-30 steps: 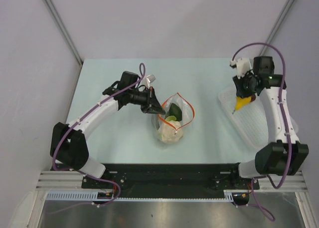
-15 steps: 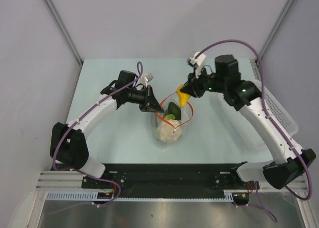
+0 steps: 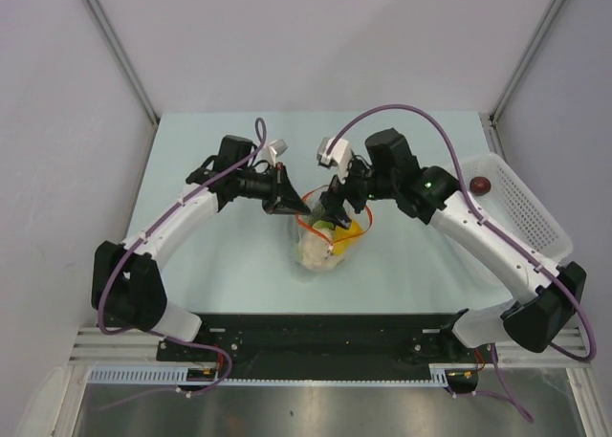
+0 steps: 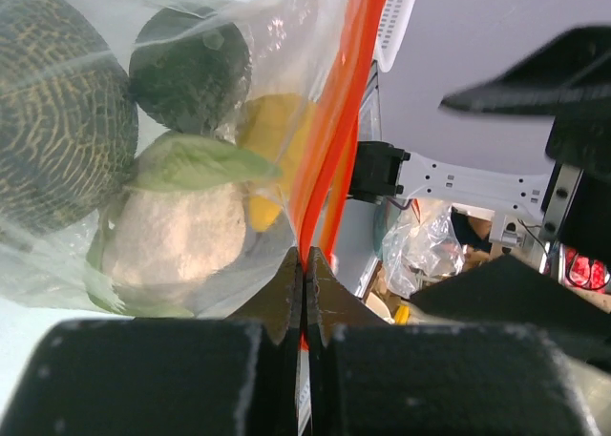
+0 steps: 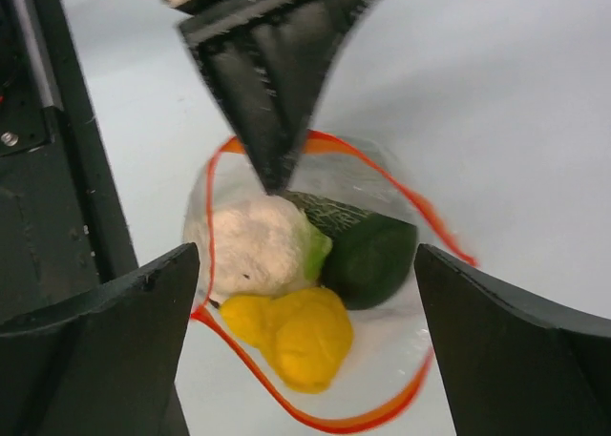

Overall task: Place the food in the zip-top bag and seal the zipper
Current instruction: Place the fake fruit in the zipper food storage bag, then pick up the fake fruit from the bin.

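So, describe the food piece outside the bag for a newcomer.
Find the white perforated basket on the right side of the table. At its far end lies a dark red round piece, alone; the other visible foods sit in the clear zip-top bag.

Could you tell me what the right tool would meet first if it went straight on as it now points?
Probably the left gripper's fingers at the rim of the open zip-top bag, which lie straight ahead of the right tool; depth is unclear.

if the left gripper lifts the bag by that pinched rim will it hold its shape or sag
Probably sags: the zip-top bag is thin, crinkly film, pinched by the left gripper at one rim spot only. The food inside likely slumps to the bottom.
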`<state>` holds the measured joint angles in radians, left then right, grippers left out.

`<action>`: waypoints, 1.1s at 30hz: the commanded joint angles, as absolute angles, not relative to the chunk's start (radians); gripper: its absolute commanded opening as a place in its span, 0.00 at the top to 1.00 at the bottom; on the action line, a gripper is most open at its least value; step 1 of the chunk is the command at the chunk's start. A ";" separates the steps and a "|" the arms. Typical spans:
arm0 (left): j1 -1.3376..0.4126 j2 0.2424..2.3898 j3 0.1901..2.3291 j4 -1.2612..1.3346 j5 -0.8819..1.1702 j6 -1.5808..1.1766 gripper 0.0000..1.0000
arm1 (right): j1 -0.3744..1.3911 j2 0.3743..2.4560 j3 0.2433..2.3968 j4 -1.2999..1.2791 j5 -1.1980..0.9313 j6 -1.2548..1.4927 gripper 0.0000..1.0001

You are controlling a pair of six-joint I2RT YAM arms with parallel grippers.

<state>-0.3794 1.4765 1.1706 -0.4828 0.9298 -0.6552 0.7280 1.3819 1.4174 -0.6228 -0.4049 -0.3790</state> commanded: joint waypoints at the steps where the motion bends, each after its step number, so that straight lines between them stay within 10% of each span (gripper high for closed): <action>1: -0.367 1.425 1.158 -0.440 0.969 -0.669 1.00 | 0.606 1.313 1.482 -0.586 -0.406 -0.300 0.01; 15: -0.362 1.428 1.170 -0.463 0.950 -0.641 1.00 | -0.288 1.474 1.439 -0.830 -0.316 -0.485 0.10; 33: -0.356 1.443 1.169 -0.498 0.936 -0.603 1.00 | -0.315 1.827 1.419 -0.560 -0.189 -0.807 0.08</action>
